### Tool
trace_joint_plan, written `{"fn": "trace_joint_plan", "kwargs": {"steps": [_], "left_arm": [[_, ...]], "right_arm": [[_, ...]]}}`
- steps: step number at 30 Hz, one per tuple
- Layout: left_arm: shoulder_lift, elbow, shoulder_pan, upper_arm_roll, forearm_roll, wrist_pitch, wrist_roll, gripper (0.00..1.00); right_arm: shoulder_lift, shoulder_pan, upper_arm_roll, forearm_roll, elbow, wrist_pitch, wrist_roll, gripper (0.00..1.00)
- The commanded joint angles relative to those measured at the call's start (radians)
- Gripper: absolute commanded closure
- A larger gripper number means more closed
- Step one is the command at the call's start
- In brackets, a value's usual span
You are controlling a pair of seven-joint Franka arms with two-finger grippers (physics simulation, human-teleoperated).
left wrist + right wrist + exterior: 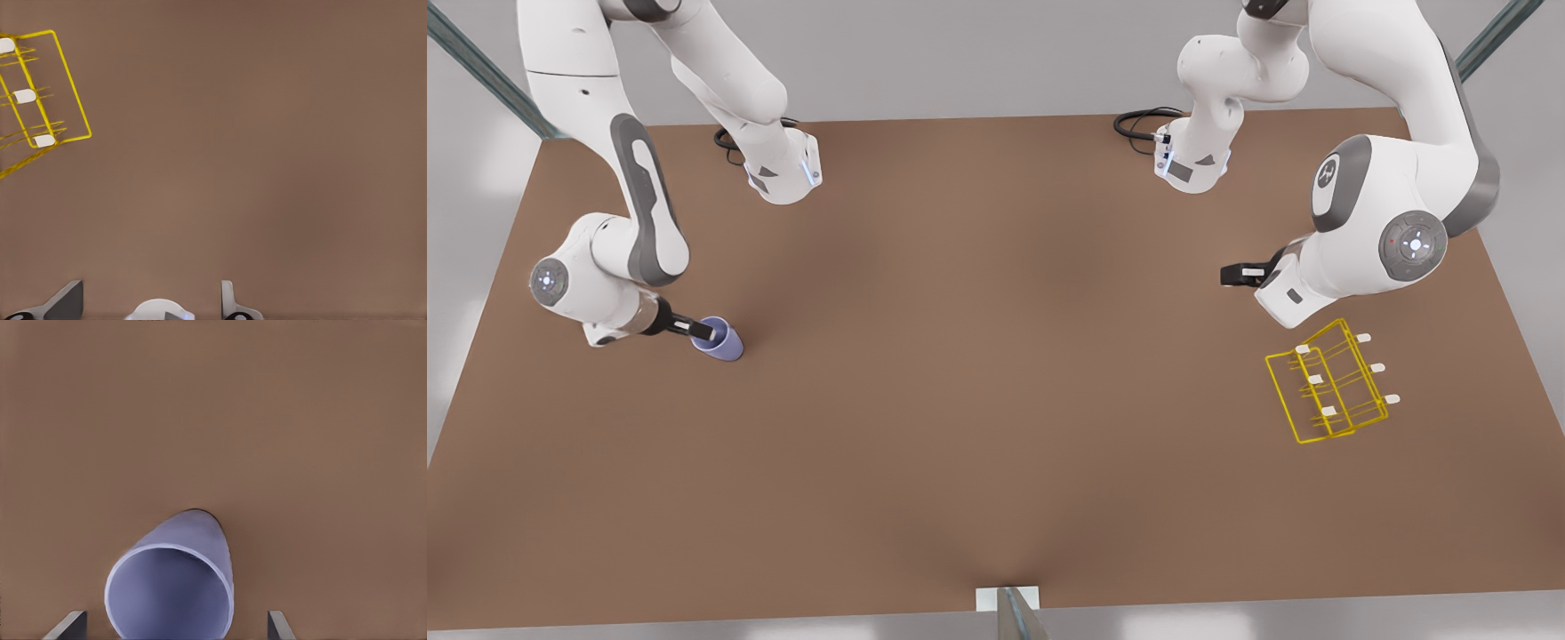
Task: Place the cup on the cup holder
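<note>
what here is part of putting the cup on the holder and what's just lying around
Part of the job:
cup, at the right gripper, open around it
cup holder, near the waiting left gripper, open

Lying about:
black cables at the arm bases
brown table

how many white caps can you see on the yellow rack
6 on the cup holder: three along its far-right prong tips, three on the nearer row; thin wires may hide more.
</note>
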Motion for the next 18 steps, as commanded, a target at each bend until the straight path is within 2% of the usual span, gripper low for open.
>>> {"fn": "trace_joint_plan", "kwargs": {"steps": [1,11,17,18], "left_arm": [[-0.002,0.000,0.000,0.000,0.001,-0.003,-0.003,0.00],[0.001,0.000,0.000,-0.001,0.001,-0.009,-0.003,0.00],[0.006,0.000,0.000,0.000,-0.002,-0.008,-0.003,0.00],[0.006,0.000,0.000,0.000,-0.002,-0.008,-0.003,0.00]], "right_arm": [[0.001,0.038,0.003,-0.021,0.003,0.069,-0.168,0.00],[0.094,0.054,-0.003,-0.024,-0.005,0.131,-0.156,0.00],[0.084,0.064,0.000,-0.025,-0.021,0.114,-0.139,0.00],[0.087,0.064,0.000,-0.025,-0.021,0.114,-0.139,0.14]]}}
